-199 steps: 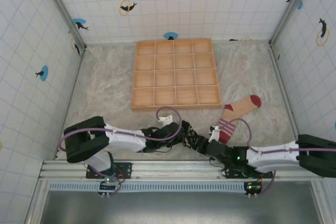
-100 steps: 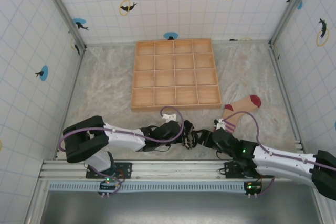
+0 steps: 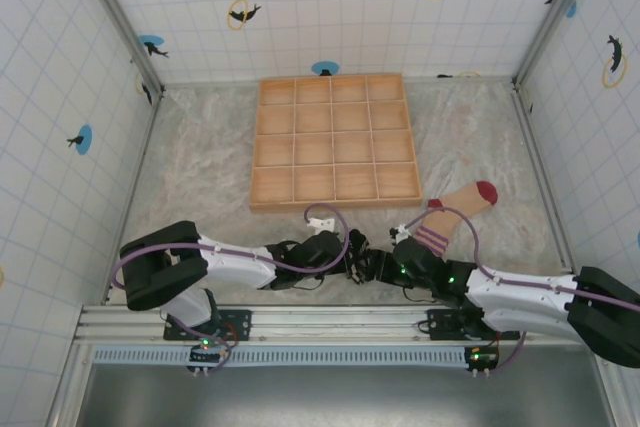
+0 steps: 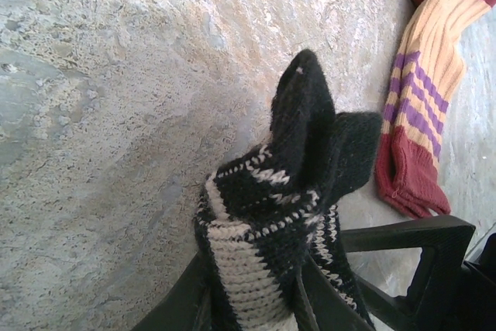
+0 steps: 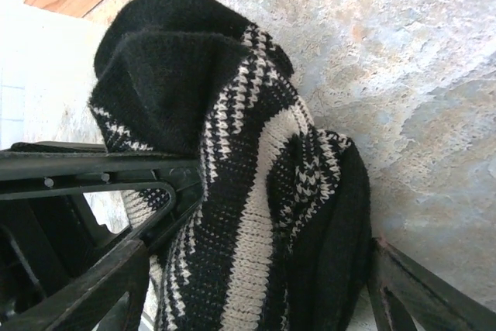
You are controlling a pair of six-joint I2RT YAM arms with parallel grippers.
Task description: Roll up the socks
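At the middle of the surface's [image 3: 200, 177] near edge, the left end effector [image 4: 252, 304] is clamped narrow on the black-and-white striped sock [image 4: 298, 168], which stands bunched up from its fingers. The right end effector [image 5: 256, 277] straddles the same bundle with jaws spread wide and fabric against both fingers [image 5: 403, 294]; whether it squeezes I cannot tell. To roll well, I judge the left should hold its pinch as an anchor while the right turns the loose black end over tightly, low to the surface, so the folds do not spring apart. Just beyond, toward the right edge, the tan sock [image 3: 455, 209] lies flat, 1 roll not yet begun. Farther back sits the wooden tray [image 3: 335, 204].
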